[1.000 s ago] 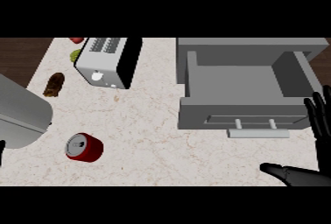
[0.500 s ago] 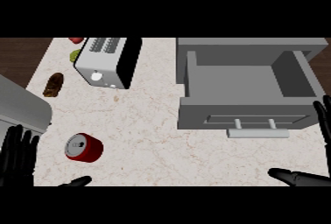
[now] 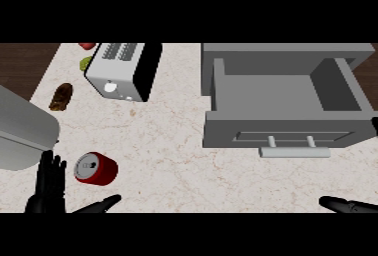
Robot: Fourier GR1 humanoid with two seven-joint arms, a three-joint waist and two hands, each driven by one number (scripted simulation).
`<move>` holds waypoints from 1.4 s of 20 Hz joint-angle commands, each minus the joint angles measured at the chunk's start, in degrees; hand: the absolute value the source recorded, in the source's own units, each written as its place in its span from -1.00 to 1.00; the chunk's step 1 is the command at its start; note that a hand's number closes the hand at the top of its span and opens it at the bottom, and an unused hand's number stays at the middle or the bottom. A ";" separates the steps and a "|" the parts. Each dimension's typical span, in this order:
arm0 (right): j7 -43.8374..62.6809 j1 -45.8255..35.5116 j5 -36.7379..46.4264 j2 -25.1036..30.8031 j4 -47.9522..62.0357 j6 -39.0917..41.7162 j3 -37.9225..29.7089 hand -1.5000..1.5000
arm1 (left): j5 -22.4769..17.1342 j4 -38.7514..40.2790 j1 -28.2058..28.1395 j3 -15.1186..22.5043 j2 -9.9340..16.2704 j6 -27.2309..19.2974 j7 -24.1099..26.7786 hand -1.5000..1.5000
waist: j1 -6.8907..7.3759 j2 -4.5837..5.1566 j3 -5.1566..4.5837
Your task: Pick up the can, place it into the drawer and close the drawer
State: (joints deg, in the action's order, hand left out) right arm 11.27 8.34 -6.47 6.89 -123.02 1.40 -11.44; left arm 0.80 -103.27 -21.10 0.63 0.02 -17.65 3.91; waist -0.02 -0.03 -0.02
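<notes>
**Red can lies beside the open left hand; drawer stands open across the counter**

The red can (image 3: 96,168) lies tilted on the speckled counter (image 3: 170,150), its silver top turned up and to the left. The robot's left hand (image 3: 50,186) stands just left of it at the lower edge of the view, fingers straight and pointing up, thumb spread out to the right below the can; hand and can look close but apart. It holds nothing.

The grey drawer (image 3: 288,107) is pulled open at the right, well apart from the can, its pale handle (image 3: 294,149) facing the lower edge. Bare counter lies between can and drawer, with nothing standing on that stretch.

Of the right hand (image 3: 351,205) only dark fingertips show at the lower right corner, below the drawer front; they lie stretched out and hold nothing.

A silver toaster (image 3: 122,70) stands at the upper left, with a brown oblong item (image 3: 61,96) to its left and small red and green things behind it. A large grey body (image 3: 22,131) fills the left edge, above the left hand.
</notes>
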 commanded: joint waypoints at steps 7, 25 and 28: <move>3.51 -0.52 -0.65 -0.36 -2.92 0.87 -1.38 -1.00 | -4.98 13.29 2.21 -3.05 0.00 -1.58 9.62 -1.00 | 0.05 -0.01 0.01; 1.81 5.04 -2.17 -2.76 -6.94 5.95 -4.23 -1.00 | -10.82 45.25 16.75 -14.89 2.24 4.89 25.75 -1.00 | -0.26 0.00 0.00; 3.55 1.68 -1.12 -2.64 -4.50 4.60 -4.51 -1.00 | -10.53 48.97 22.03 -14.75 2.89 3.87 25.20 -1.00 | -0.16 0.03 0.00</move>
State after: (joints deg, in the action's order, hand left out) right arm 13.65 11.60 -7.14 4.10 -128.72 5.99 -15.07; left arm -9.06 -59.95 -3.88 -12.85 2.06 -13.59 27.47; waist -0.20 -0.02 -0.02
